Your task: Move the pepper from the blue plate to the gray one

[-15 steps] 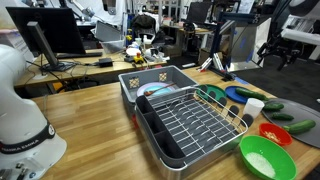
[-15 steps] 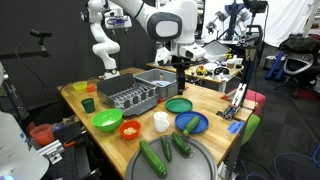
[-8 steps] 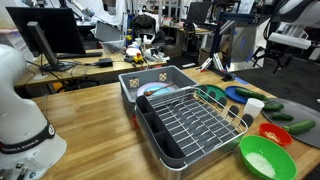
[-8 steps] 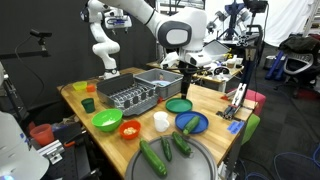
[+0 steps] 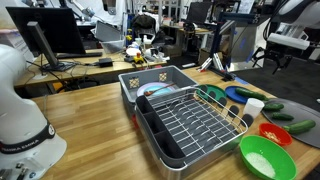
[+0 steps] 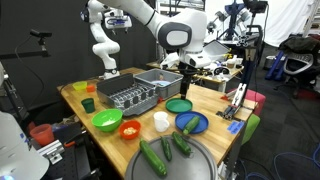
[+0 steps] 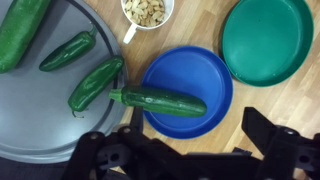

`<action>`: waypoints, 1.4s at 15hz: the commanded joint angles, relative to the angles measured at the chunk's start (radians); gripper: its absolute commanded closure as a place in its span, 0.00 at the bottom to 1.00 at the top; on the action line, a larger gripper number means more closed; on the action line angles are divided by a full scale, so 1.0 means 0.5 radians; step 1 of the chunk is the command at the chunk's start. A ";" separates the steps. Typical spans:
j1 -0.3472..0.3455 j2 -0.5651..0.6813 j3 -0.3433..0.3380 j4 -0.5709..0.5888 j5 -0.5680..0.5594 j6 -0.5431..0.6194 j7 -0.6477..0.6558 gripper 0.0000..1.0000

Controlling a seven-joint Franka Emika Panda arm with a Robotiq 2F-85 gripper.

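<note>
The pepper (image 7: 155,100), long, dark green and glossy, lies across the blue plate (image 7: 195,65), with its left end over the rim toward the gray plate (image 7: 40,115). It also shows in an exterior view (image 6: 186,125) on the blue plate (image 6: 197,122). The gray plate (image 6: 170,166) holds three other green vegetables. My gripper (image 7: 195,135) hangs open and empty well above the blue plate, touching nothing; it shows in both exterior views (image 6: 186,82) (image 5: 272,52).
A white cup of nuts (image 7: 147,10) and a dark green plate (image 7: 265,38) flank the blue plate. A green bowl (image 6: 107,120), a red bowl (image 6: 130,128), a dish rack (image 6: 128,95) and a gray tub (image 6: 160,78) stand further along the wooden table.
Over the last second the arm turned my gripper a little above the plates. In the last half second nothing has visibly moved.
</note>
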 commanded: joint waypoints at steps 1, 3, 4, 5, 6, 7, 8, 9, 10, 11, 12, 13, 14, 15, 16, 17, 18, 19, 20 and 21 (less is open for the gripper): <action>-0.025 0.090 0.007 0.043 0.195 0.026 0.208 0.00; -0.036 0.139 0.014 0.036 0.302 0.083 0.334 0.00; -0.041 0.157 0.013 0.027 0.350 0.132 0.394 0.00; -0.045 0.171 0.005 0.003 0.387 0.221 0.446 0.00; -0.056 0.187 0.008 -0.011 0.434 0.304 0.487 0.00; -0.074 0.185 0.032 -0.042 0.482 0.430 0.442 0.00; -0.058 0.194 0.013 0.002 0.377 0.294 0.437 0.00; -0.062 0.203 0.013 -0.001 0.382 0.322 0.436 0.00; -0.061 0.203 0.014 -0.001 0.379 0.320 0.436 0.00; -0.058 0.202 0.016 0.000 0.379 0.320 0.436 0.00; -0.055 0.201 0.018 0.001 0.379 0.320 0.436 0.00; -0.055 0.201 0.018 0.001 0.379 0.320 0.436 0.00; -0.056 0.201 0.018 0.001 0.379 0.320 0.436 0.00; -0.056 0.201 0.018 0.001 0.379 0.320 0.436 0.00; -0.059 0.214 0.018 0.020 0.404 0.286 0.492 0.00; -0.027 0.233 -0.019 0.025 0.381 0.301 0.624 0.00; -0.017 0.245 -0.031 0.022 0.385 0.318 0.730 0.00; -0.009 0.254 -0.042 0.017 0.384 0.328 0.849 0.00; -0.004 0.264 -0.047 0.006 0.390 0.350 0.958 0.00; 0.008 0.280 -0.061 -0.003 0.379 0.373 1.085 0.00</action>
